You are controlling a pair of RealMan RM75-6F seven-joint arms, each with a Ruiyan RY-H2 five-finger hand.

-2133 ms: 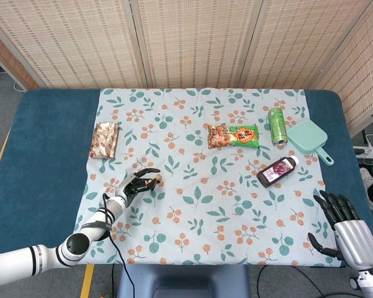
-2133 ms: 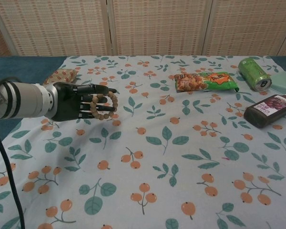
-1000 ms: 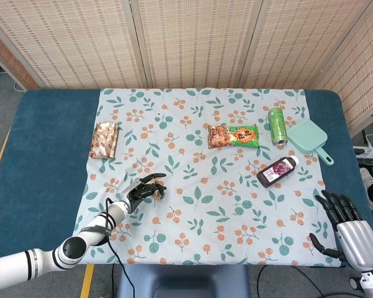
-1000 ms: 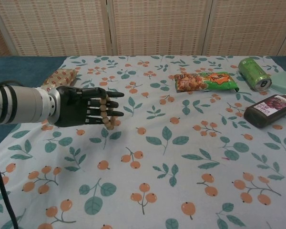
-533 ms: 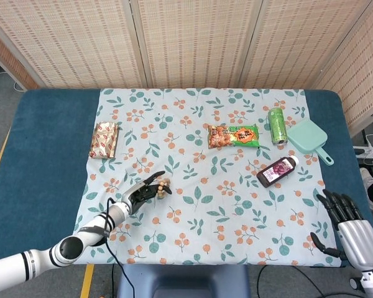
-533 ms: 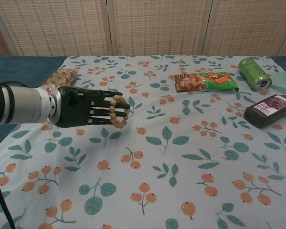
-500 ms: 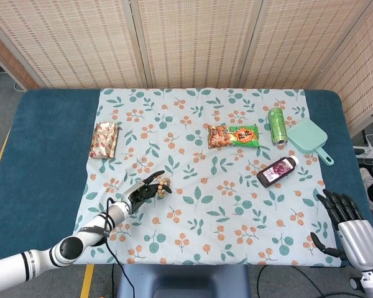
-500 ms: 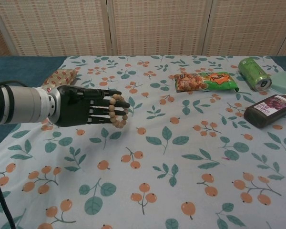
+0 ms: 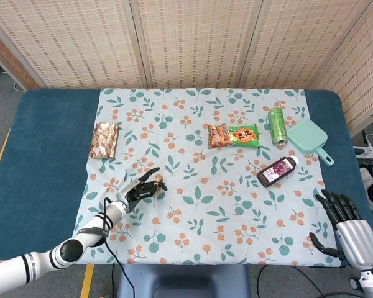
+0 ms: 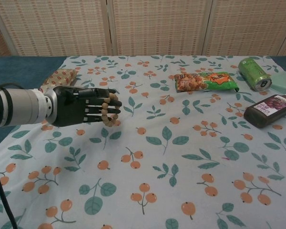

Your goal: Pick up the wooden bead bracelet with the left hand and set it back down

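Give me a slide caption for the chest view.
Black left hand holds wooden bead bracelet above the floral tablecloth.

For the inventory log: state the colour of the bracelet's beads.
Light brown wood; the bracelet shows best in the chest view, on the left hand.

round-beaded wooden bracelet (image 10: 109, 109): tan-brown
left hand (image 10: 81, 112): black
cloth table cover (image 10: 181, 157): pale, green leaves, orange berries
cylindrical drink can (image 10: 253, 74): green
plastic dustpan (image 9: 309, 138): mint

black left robot hand (image 10: 83, 111), silver wrist, white arm, black cable
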